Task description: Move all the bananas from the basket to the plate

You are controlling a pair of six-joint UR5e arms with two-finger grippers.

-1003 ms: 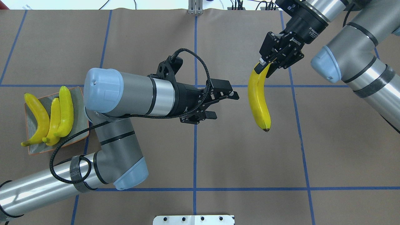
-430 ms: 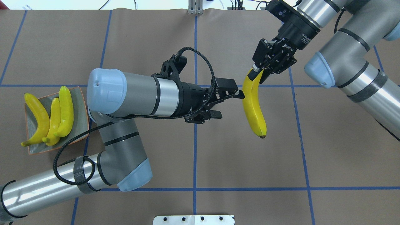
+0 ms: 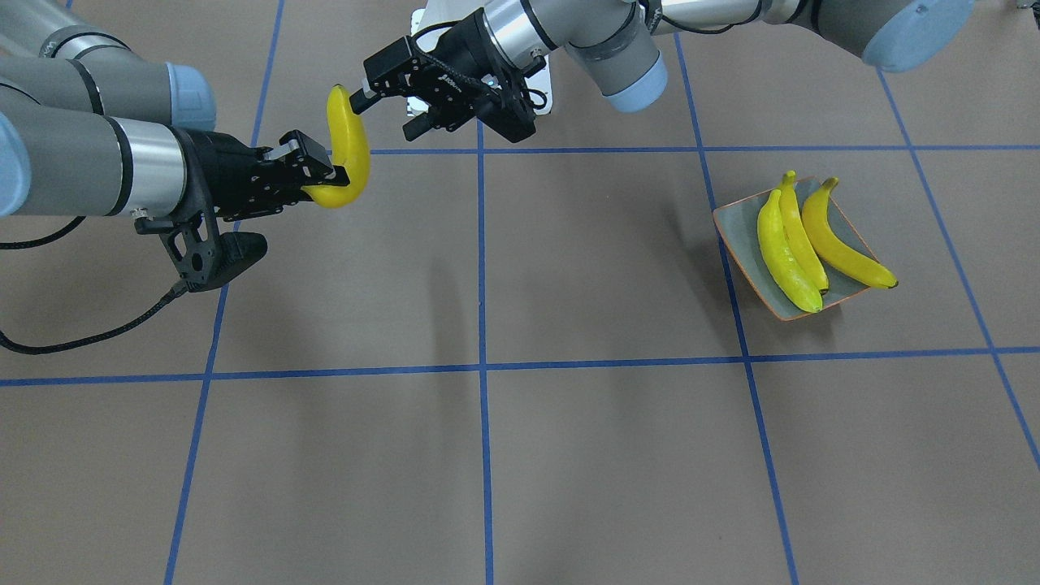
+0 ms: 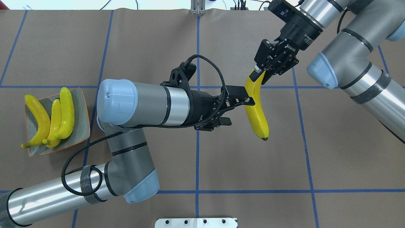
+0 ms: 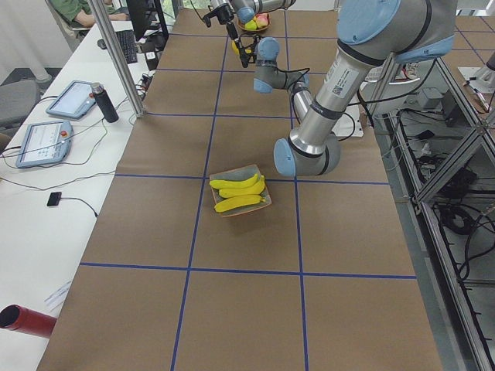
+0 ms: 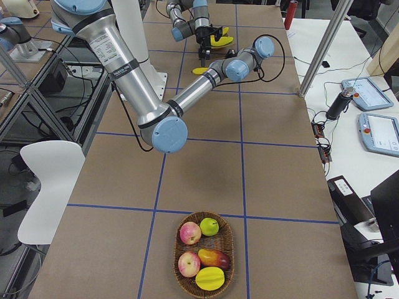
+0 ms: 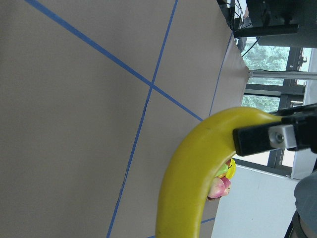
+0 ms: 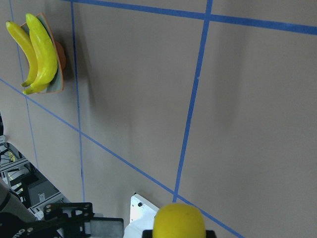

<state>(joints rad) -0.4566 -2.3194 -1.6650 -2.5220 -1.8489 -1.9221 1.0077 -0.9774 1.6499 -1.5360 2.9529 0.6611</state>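
The left gripper (image 4: 239, 111) is held open, with one finger seen across the banana (image 4: 257, 112), which is suspended over the middle of the table (image 4: 152, 44), its long axis lying crosswise to that gripper's reach. Its stem end is clamped by the right gripper (image 4: 262, 72) beyond. Well off leftward, three bananas (image 4: 55, 120) are carried by the plate (image 4: 80, 126).

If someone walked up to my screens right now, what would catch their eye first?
The bright yellow curved banana hanging in mid-air above the middle of the brown table. The right gripper is shut on one end, while the open left gripper reaches in at its midsection. Next, three more yellow bananas lying on the squarish grey-green plate at the table's left end.
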